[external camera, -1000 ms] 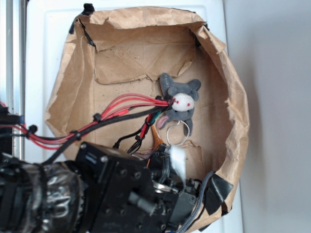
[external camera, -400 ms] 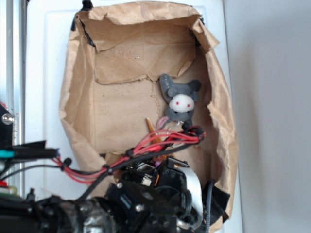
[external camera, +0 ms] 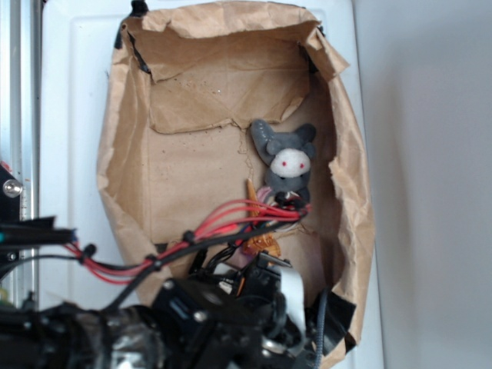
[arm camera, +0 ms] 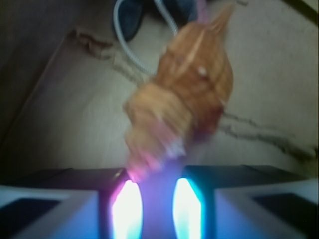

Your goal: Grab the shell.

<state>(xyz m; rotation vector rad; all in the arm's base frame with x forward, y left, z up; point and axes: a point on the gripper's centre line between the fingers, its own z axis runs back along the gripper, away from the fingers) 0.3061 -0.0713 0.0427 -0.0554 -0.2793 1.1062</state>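
The shell is orange-tan and ridged. It fills the middle of the wrist view, its pointed spire aimed up and away towards the grey plush animal. Its blurred lower end reaches down towards the two glowing pads of my gripper. The pads stand close together, just short of that end. From outside, the shell shows only in bits behind red and black wires. Its tip pokes up just below the plush animal. My gripper sits low in the brown paper bag.
The crumpled paper walls of the bag rise on all sides, with torn flaps at the back. A thin ring on a cord lies by the plush. Wires cross the bag floor. A white surface surrounds the bag.
The arm has drawn back towards the bag's near end and its wires have dropped lower. The shell's tip has swung right and a little up, closer under the plush.
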